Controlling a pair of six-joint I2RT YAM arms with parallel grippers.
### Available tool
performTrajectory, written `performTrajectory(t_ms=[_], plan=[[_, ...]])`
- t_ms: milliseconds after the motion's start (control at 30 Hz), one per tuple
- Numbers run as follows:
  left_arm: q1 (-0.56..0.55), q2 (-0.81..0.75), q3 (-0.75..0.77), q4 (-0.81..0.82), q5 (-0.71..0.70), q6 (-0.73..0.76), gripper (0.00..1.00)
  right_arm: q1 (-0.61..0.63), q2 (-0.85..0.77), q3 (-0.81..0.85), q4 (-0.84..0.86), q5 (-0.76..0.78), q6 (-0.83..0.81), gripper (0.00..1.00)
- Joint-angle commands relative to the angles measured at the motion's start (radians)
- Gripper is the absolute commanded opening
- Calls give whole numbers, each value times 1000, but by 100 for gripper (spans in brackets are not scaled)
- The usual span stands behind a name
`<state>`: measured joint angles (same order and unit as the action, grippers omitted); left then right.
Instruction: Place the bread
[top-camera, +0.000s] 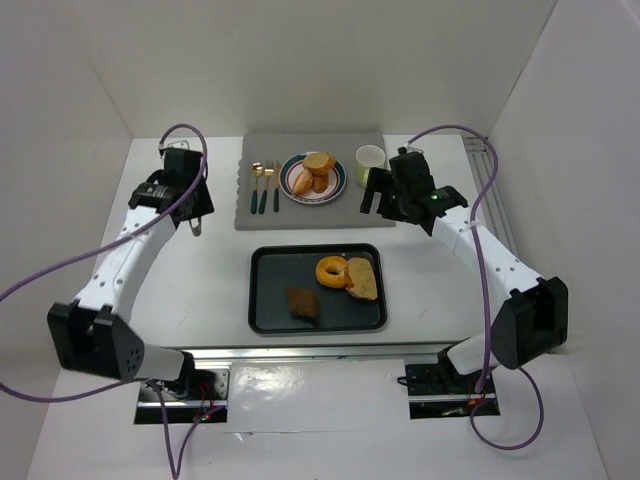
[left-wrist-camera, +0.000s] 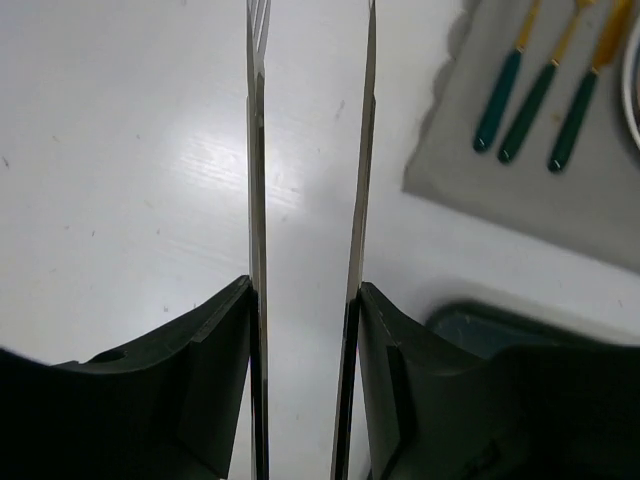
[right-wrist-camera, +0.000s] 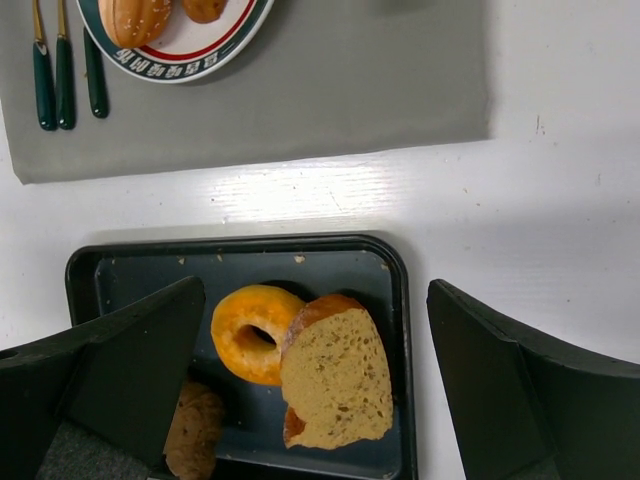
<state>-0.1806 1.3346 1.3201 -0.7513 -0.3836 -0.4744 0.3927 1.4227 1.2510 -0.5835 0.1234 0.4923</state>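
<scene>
Black tray (top-camera: 270, 290) holds the bread slice (right-wrist-camera: 335, 375) leaning on a doughnut (right-wrist-camera: 248, 332), and the right gripper (top-camera: 378, 200) hangs nearby with jaws spread wide, likely to straddle it, while the left gripper (left-wrist-camera: 314, 30), partly open and holding metal tongs, hovers aside.

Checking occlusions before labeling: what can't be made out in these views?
- Right wrist: dark bread piece half hidden behind a finger of the right hand; plate cut by top edge.
- Left wrist: tray mostly behind the left hand.
- Top: mug contents too small.
</scene>
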Motion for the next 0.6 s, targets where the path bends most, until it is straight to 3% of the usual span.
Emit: performTrajectory(t_ms=[0, 200, 300, 400, 567], plan=[[64, 121, -9, 210, -6, -21, 56, 3, -19, -1, 50, 28, 17, 99], [122, 343, 74, 274, -66, -18, 56, 3, -53, -22, 39, 88, 43, 99], [167, 451, 145, 265, 9, 6, 58, 3, -64, -41, 39, 108, 43, 99], [178, 524, 197, 236, 44, -4, 80, -8, -73, -41, 28, 130, 55, 99], [187, 546, 228, 195, 135, 16, 88, -8, -82, -59, 28, 130, 65, 99]])
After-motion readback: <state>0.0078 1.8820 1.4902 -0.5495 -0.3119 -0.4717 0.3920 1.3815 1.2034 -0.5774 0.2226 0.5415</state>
